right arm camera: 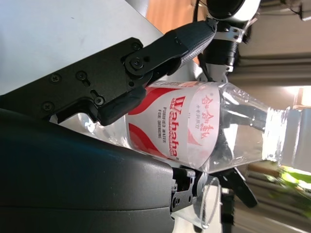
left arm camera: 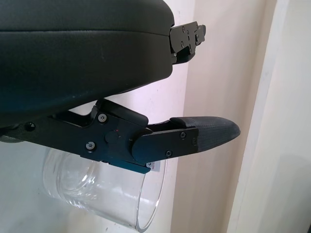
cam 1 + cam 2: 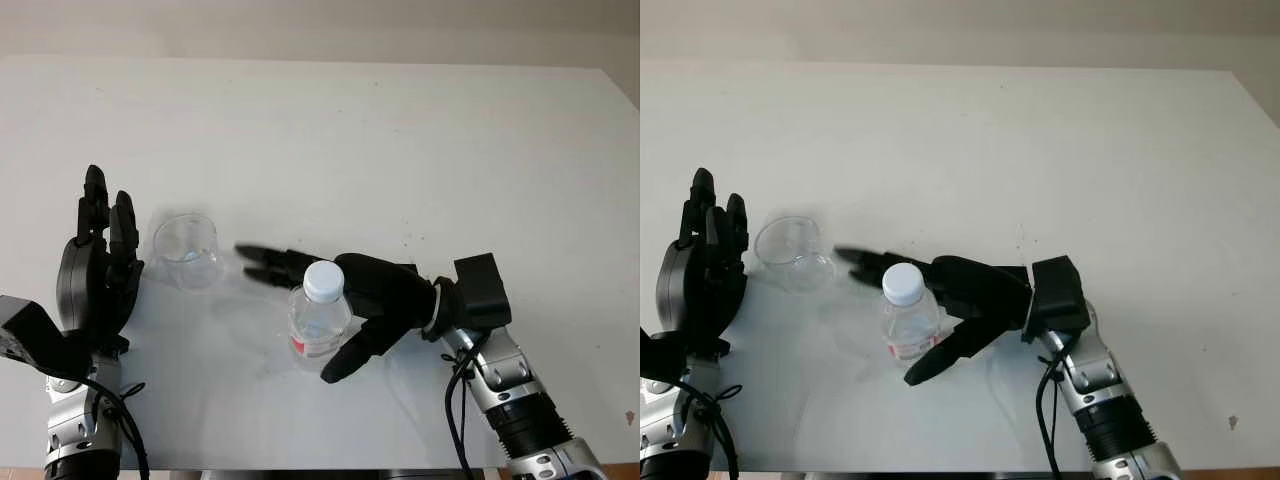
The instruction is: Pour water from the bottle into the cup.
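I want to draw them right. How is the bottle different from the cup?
The bottle has a white cap on top; the cup is open at the top. The bottle wears a red and white label; the cup is plain. The right robot hand reaches around the bottle; the left robot hand is open just beside the cup. Both are clear and stand upright on the white table.

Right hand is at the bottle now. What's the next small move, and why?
Probably close the right hand on the bottle. Its fingers already flank the upright, still-capped bottle but look uncurled, so the grip seems unfinished. The open left hand stands beside the cup, so lifting can wait until the hold is firm.
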`<state>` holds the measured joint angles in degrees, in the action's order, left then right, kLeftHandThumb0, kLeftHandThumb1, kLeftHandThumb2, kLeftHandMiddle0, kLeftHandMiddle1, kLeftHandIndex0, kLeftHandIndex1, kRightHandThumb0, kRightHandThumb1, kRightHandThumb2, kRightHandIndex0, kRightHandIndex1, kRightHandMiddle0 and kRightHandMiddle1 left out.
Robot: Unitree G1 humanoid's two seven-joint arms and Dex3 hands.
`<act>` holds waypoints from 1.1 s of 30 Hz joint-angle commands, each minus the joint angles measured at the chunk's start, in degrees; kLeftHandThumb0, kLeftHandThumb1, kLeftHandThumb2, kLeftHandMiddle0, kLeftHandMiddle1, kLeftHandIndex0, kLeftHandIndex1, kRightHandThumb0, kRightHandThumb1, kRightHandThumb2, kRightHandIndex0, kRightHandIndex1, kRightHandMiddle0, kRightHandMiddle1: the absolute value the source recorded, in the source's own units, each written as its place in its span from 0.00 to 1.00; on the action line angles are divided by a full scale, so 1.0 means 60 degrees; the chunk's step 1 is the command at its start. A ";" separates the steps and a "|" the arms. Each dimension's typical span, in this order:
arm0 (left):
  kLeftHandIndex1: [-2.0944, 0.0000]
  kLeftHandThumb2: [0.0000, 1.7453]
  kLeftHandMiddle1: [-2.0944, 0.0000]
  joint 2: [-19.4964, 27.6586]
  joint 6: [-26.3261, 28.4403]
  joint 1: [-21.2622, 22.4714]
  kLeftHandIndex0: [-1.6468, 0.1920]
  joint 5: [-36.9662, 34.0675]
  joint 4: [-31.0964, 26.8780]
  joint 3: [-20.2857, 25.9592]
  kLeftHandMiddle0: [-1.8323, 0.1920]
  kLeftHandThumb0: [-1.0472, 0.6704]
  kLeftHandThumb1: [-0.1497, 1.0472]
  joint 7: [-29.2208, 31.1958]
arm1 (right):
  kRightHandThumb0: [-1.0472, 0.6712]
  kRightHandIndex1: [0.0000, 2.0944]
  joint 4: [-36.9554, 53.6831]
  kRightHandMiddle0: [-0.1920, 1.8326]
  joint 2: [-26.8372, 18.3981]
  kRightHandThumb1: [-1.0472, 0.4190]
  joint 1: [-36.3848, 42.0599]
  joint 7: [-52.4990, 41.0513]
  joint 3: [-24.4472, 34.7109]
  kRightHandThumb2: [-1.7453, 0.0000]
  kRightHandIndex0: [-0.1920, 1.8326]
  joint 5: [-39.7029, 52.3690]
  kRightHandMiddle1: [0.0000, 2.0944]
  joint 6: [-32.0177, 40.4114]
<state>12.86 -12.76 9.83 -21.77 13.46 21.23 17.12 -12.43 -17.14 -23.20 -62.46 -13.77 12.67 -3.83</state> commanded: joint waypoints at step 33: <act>0.97 0.29 0.97 0.0074 -0.0210 -0.0002 0.97 -0.0025 0.0131 0.0089 0.98 0.20 1.00 0.0077 | 0.37 1.00 0.0062 0.64 0.0528 0.00 0.0579 0.3062 0.0229 0.84 0.76 -0.1288 1.00 -0.1582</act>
<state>12.94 -13.93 9.93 -21.78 14.15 21.53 17.51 -11.66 -14.58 -19.42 -45.83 -13.68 5.22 -12.27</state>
